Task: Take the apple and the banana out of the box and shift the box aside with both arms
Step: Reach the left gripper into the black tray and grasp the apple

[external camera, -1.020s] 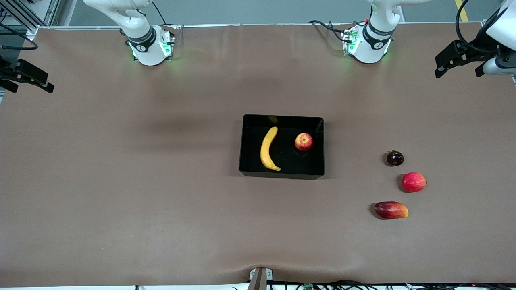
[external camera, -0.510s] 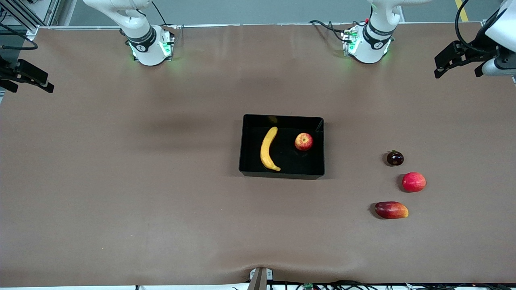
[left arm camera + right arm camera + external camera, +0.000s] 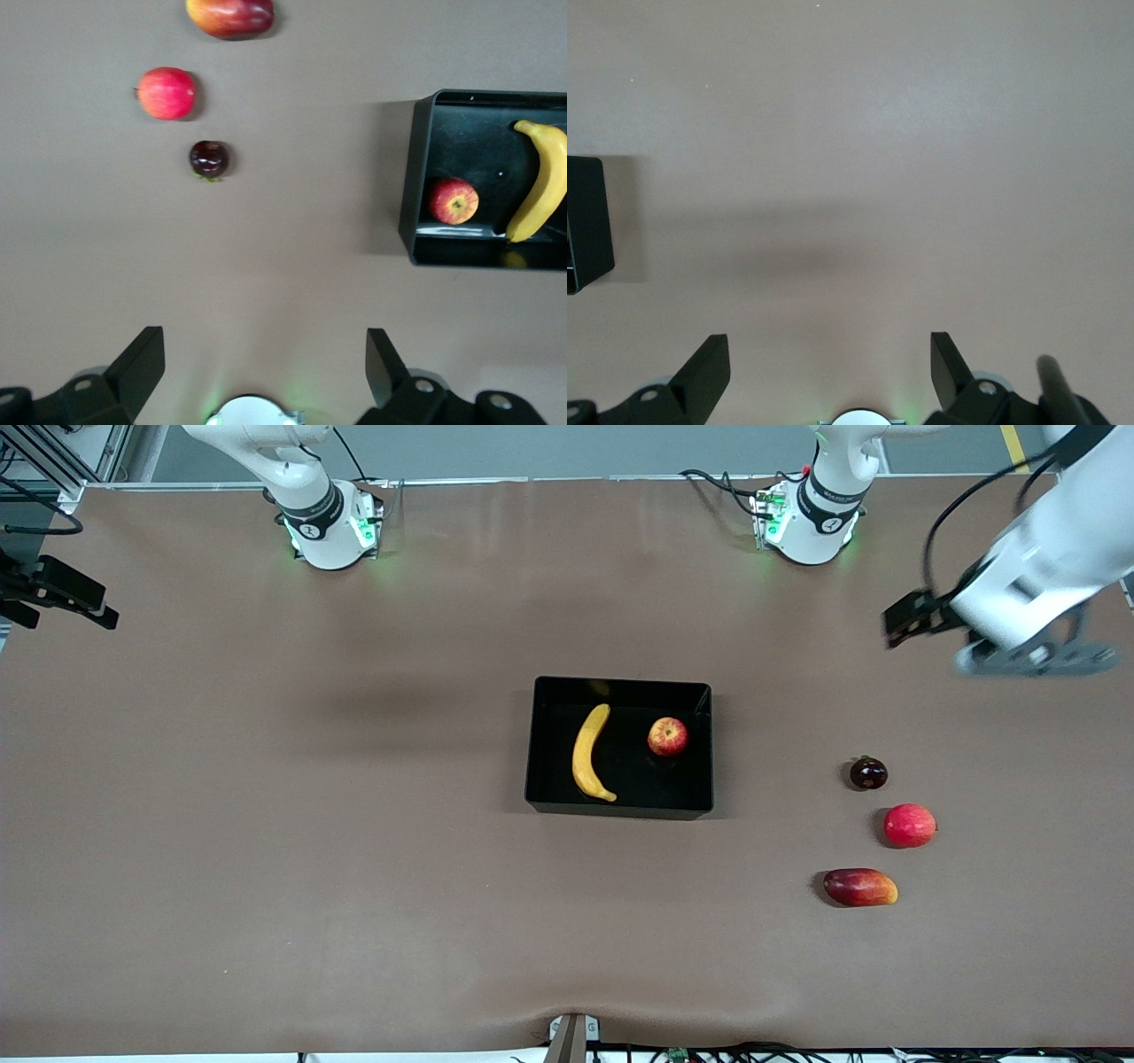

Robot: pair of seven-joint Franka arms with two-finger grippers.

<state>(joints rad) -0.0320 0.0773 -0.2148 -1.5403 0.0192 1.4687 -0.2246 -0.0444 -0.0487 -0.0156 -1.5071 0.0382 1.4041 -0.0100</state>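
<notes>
- You are looking at a black box (image 3: pixel 620 810) sitting in the middle of the brown table (image 3: pixel 266 824).
- A yellow banana (image 3: pixel 589 753) is lying inside the box, on the side toward the right arm's end of the table.
- A small apple (image 3: pixel 667 737), red with yellow streaks, is sitting in the box too, just beside the banana and not touching it.
- Your left gripper (image 3: pixel 264 367) is hanging up in the air over bare table at the left arm's end. Its fingers (image 3: pixel 142 359) are spread wide apart and are holding nothing.
- Your right gripper (image 3: pixel 830 367) is waiting up in the air over bare table at the right arm's end. Its fingers (image 3: pixel 709 363) are spread wide too, with nothing between them.
- Three other fruits are lying on the table toward the left arm's end, well apart from the box.
- A small dark round fruit (image 3: pixel 868 773) is the farthest of the three from the front camera.
- A round red fruit (image 3: pixel 910 825) is sitting near it, a bit nearer to the camera.
- A dark-red mango (image 3: pixel 859 887) with a yellow tip is lying nearest to the camera.
</notes>
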